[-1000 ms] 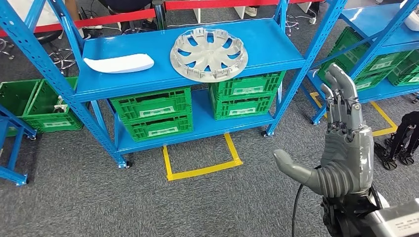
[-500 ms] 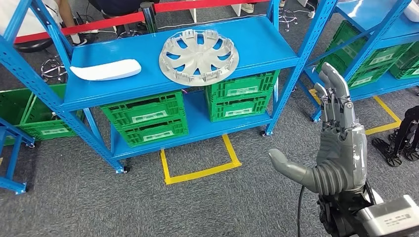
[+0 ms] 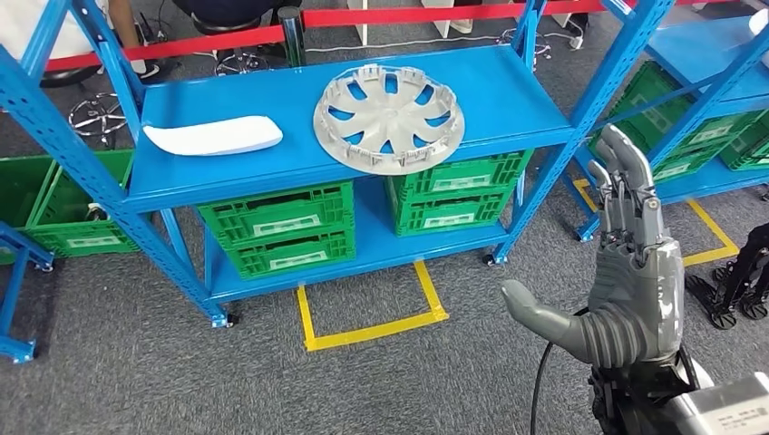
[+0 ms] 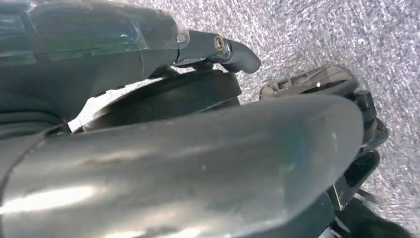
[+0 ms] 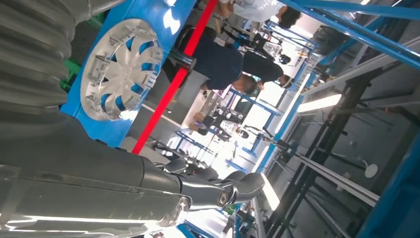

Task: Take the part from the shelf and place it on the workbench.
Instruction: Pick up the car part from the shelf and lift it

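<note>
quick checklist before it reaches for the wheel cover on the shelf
1. Wheel cover lies flat on the blue shelf, uncovered: ok.
2. Right hand raised, fingers apart, holding nothing: ok.
3. Right hand at the wheel cover: not ok, it is well short, over the floor.
4. White part lies apart from the wheel cover: ok.
5. Left hand state: cannot tell, too close and dark.
6. Workbench location: cannot tell.

A silver spoked hubcap [image 3: 389, 118] lies flat on the blue shelf [image 3: 508, 95], right of centre, near its front edge.
</note>
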Robot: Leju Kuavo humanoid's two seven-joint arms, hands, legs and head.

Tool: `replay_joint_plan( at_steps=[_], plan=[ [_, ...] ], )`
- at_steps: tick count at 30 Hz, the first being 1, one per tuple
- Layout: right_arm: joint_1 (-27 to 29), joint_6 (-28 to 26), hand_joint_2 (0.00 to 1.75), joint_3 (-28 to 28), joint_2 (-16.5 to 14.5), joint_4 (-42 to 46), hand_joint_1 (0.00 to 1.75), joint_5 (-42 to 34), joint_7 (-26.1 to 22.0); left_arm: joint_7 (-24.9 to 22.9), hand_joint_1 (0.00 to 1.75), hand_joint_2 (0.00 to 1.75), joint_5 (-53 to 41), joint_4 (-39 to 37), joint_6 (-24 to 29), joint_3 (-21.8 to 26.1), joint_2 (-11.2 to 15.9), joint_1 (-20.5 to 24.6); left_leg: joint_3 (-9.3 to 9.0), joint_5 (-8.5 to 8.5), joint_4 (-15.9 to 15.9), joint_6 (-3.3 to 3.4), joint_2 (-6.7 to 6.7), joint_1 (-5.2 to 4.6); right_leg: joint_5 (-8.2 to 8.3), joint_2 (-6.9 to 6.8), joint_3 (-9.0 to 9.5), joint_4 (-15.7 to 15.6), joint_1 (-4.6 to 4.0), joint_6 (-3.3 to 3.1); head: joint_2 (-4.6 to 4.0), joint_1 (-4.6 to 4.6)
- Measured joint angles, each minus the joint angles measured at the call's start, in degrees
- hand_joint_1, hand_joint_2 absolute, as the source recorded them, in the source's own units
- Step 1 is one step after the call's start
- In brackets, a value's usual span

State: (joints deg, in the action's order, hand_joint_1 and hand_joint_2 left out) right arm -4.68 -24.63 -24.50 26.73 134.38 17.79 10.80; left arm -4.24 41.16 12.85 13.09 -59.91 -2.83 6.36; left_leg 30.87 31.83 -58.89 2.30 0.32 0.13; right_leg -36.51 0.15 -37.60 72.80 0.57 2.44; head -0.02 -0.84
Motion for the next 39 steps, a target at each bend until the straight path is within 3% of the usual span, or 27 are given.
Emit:
replay_joint_plan(
  at_steps=[1, 2, 3, 5, 7, 9, 11, 13, 15, 17, 18, 20, 22, 23, 25, 27, 30, 31, 32, 33, 35, 36, 37, 39],
  plan=[
    [0.1, 0.0, 1.75, 0.0, 0.0, 0.0, 0.00, 0.0, 0.0, 0.0, 0.00, 0.00, 0.0, 0.0, 0.0, 0.0, 0.0, 0.0, -0.68, 0.54, 0.0, 0.04, 0.05, -0.12, -0.40, 0.00, -1.65, 1.3, -0.03, -0.10, 0.00, -0.06],
    [0.1, 0.0, 1.75, 0.0, 0.0, -0.1, 0.00, 0.0, 0.0, 0.0, 0.00, 0.00, 0.0, -0.1, 0.0, 0.0, 0.0, -0.1, -1.50, 1.13, 0.0, 0.07, 0.07, -0.28, 0.31, 0.01, -2.43, 0.8, -0.11, -0.37, 0.00, -0.10],
    [0.1, 0.0, 1.75, 0.0, 0.0, -0.1, 0.00, 0.0, 0.0, 0.0, 0.00, 0.00, 0.0, -0.1, 0.0, 0.0, 0.0, 0.0, -2.41, 1.77, 0.0, 0.06, 0.07, -0.47, 2.32, 0.01, -2.38, -1.6, -0.26, -0.84, 0.00, -0.14],
    [0.2, 0.0, 1.75, 0.0, 0.0, -0.1, 0.00, 0.0, 0.0, 0.0, 0.00, 0.00, 0.0, -0.1, 0.0, 0.0, -0.2, 0.0, -3.91, 3.04, 0.2, -0.01, 0.09, -0.75, 7.82, 0.06, -1.39, -8.1, -0.88, -2.24, 0.00, -0.02],
    [0.4, 0.0, 1.75, 0.0, 0.1, -0.1, 0.00, -0.1, 0.0, 0.0, 0.00, 0.00, 0.0, -0.1, 0.0, 0.0, -0.4, 0.0, -4.58, 3.94, 0.5, -0.41, 0.15, -0.82, 10.29, 0.07, -0.55, -12.0, -1.38, -3.12, -0.01, 0.19],
    [0.5, -0.1, 1.75, 0.0, 0.1, 0.0, 0.00, -0.2, 0.0, 0.0, 0.00, 0.00, 0.0, -0.2, 0.0, 0.0, -0.5, 0.2, -5.26, 3.81, 0.6, -1.13, 0.21, -0.82, 9.93, 0.06, 0.48, -13.3, -1.42, -3.32, -0.01, 0.16],
    [0.7, -0.2, 1.75, 0.0, 0.1, 0.0, 0.00, -0.3, -0.1, -0.2, 0.00, 0.00, 0.0, -0.2, 0.0, 0.0, -0.5, 0.2, -5.31, 3.26, -1.4, -1.81, -0.07, -0.85, 9.82, 0.02, 2.49, -14.7, -1.07, -3.52, -0.01, 0.24],
    [0.7, -0.3, 1.75, 0.0, 0.0, 0.1, 0.00, -0.4, -0.3, -0.5, 0.00, 0.00, 0.0, -0.2, 0.0, 0.0, -0.4, 0.3, -2.23, 4.13, -6.9, -2.46, -0.49, -0.60, 9.34, -0.10, 4.46, -15.9, -0.60, -3.66, -0.02, 0.74],
    [0.8, -0.3, 1.75, 0.0, -0.1, 0.0, 0.00, -0.6, -0.5, -0.7, 0.00, 0.00, 0.0, -0.2, 0.0, 0.0, -0.3, 0.3, 2.63, 7.02, -12.6, -3.10, -0.58, -0.11, 8.43, -0.12, 5.65, -16.2, -0.28, -3.59, -0.02, 1.14],
    [0.8, -0.3, 1.75, -0.1, -0.1, 0.0, 0.00, -0.8, -0.6, -0.7, 0.00, 0.00, 0.0, -0.2, 0.0, 0.0, -0.2, 0.2, 5.70, 8.33, -13.4, -3.63, -0.49, 0.37, 7.20, -0.06, 7.07, -16.2, 0.05, -3.19, -0.02, 1.28],
    [0.8, -0.3, 1.75, -0.1, -0.1, -0.1, 0.00, -0.8, -0.6, -0.7, 0.00, 0.00, 0.1, -0.3, 0.0, 0.0, -0.2, 0.1, 6.13, 6.92, -11.6, -3.91, -0.41, 0.60, 6.49, -0.03, 8.01, -16.2, 0.24, -2.89, -0.02, 1.37],
    [0.7, -0.3, 1.75, -0.1, -0.2, -0.1, 0.00, -1.0, -0.7, -0.7, 0.00, 0.00, 0.1, -0.3, 0.0, 0.0, 0.0, 0.0, 5.92, 0.58, -5.7, -4.34, -0.09, 0.98, 4.97, -0.04, 9.84, -16.1, 0.52, -2.12, -0.02, 1.61],
    [0.7, -0.3, 1.75, -0.2, -0.3, -0.3, 0.00, -1.2, -0.9, -0.7, 0.00, 0.00, 0.1, -0.3, 0.0, 0.0, 0.1, -0.1, 5.73, -3.63, -2.2, -3.87, 0.26, 0.92, 3.83, -0.01, 10.65, -16.0, 0.58, -1.26, -0.02, 1.85],
    [0.6, -0.3, 1.75, -0.2, -0.3, -0.4, 0.00, -1.4, -1.1, -0.6, 0.00, 0.00, 0.1, -0.3, 0.0, 0.0, 0.1, -0.1, 5.84, -3.92, -2.0, -3.32, 0.33, 0.76, 3.57, 0.00, 10.80, -15.9, 0.59, -0.87, -0.02, 1.85],
    [0.5, -0.4, 1.75, -0.2, -0.4, -0.5, 0.00, -1.7, -1.5, -0.6, 0.00, 0.00, 0.1, -0.3, 0.0, 0.0, 0.2, 0.0, 5.39, -3.66, -1.8, -2.29, 0.10, 0.72, 3.53, -0.04, 10.74, -15.4, 0.70, -0.26, -0.02, 1.62],
    [0.4, -0.5, 1.75, -0.1, -0.4, -0.5, 0.00, -1.9, -1.9, -0.5, 0.00, 0.00, 0.1, -0.4, 0.0, 0.0, 0.3, 0.0, 4.33, -3.22, -1.4, -1.66, -0.07, 0.89, 3.32, -0.08, 9.20, -11.9, 0.75, 0.12, -0.02, 1.08],
    [0.5, -0.5, 1.75, 0.0, -0.4, -0.7, 0.00, -2.2, -2.1, -0.6, 0.00, 0.00, 0.1, -0.4, 0.0, 0.0, 0.3, 0.0, 2.75, -2.16, -0.9, -1.07, -0.05, 0.79, -0.24, -0.09, 2.60, -1.7, 0.68, 0.49, -0.02, -0.07],
    [0.6, -0.5, 1.75, 0.0, -0.4, -0.8, 0.00, -2.2, -2.2, -0.6, 0.00, 0.00, 0.1, -0.4, 0.0, 0.0, 0.3, 0.0, 2.26, -1.71, -0.9, -0.99, -0.05, 0.68, -1.29, -0.09, 0.68, 0.3, 0.61, 0.44, -0.02, -0.21],
    [0.6, -0.5, 1.75, 0.0, -0.4, -0.9, 0.00, -2.2, -2.2, -0.6, 0.00, 0.00, 0.1, -0.4, 0.0, 0.0, 0.4, 0.0, 1.70, -1.24, -0.9, -0.92, -0.07, 0.55, -1.32, -0.09, -0.48, 0.7, 0.52, 0.24, -0.02, -0.28],
    [0.6, -0.5, 1.75, 0.0, -0.4, -1.0, 0.00, -2.3, -2.2, -0.6, 0.00, 0.00, 0.1, -0.4, 0.0, 0.0, 0.4, 0.0, 1.02, -0.75, -0.9, -0.89, -0.10, 0.40, 0.10, -0.09, -0.74, -0.7, 0.38, -0.12, -0.02, -0.33],
    [0.7, -0.5, 1.75, 0.0, -0.4, -1.0, 0.00, -2.3, -2.2, -0.6, 0.00, 0.00, 0.1, -0.4, 0.0, 0.0, 0.3, 0.1, -0.36, 0.23, -0.8, -0.91, -0.16, 0.13, 5.63, -0.05, 0.46, -7.0, -0.16, -1.34, -0.02, -0.37],
    [0.7, -0.5, 1.75, 0.0, -0.4, -1.1, 0.00, -2.3, -2.3, -0.5, 0.00, 0.00, 0.1, -0.4, 0.0, 0.0, 0.2, 0.1, -0.86, 0.61, -0.8, -1.02, -0.24, 0.03, 7.17, -0.03, 1.08, -9.6, -0.47, -2.00, -0.02, -0.25],
    [0.7, -0.5, 1.75, 0.0, -0.4, -1.1, 0.00, -2.3, -2.3, -0.5, 0.00, 0.00, 0.1, -0.4, 0.0, 0.0, 0.1, 0.2, -1.06, 0.95, -0.7, -1.25, -0.26, -0.01, 7.94, 0.01, 1.60, -11.6, -0.75, -2.59, -0.02, -0.21],
    [0.8, -0.6, 1.75, 0.0, -0.4, -1.2, 0.00, -2.4, -2.3, -0.5, 0.00, 0.00, 0.1, -0.4, 0.0, 0.0, 0.0, 0.2, -1.52, 1.02, -0.8, -1.95, -0.27, -0.12, 7.83, 0.08, 2.25, -13.0, -0.96, -3.20, -0.02, -0.15]
  ],
)
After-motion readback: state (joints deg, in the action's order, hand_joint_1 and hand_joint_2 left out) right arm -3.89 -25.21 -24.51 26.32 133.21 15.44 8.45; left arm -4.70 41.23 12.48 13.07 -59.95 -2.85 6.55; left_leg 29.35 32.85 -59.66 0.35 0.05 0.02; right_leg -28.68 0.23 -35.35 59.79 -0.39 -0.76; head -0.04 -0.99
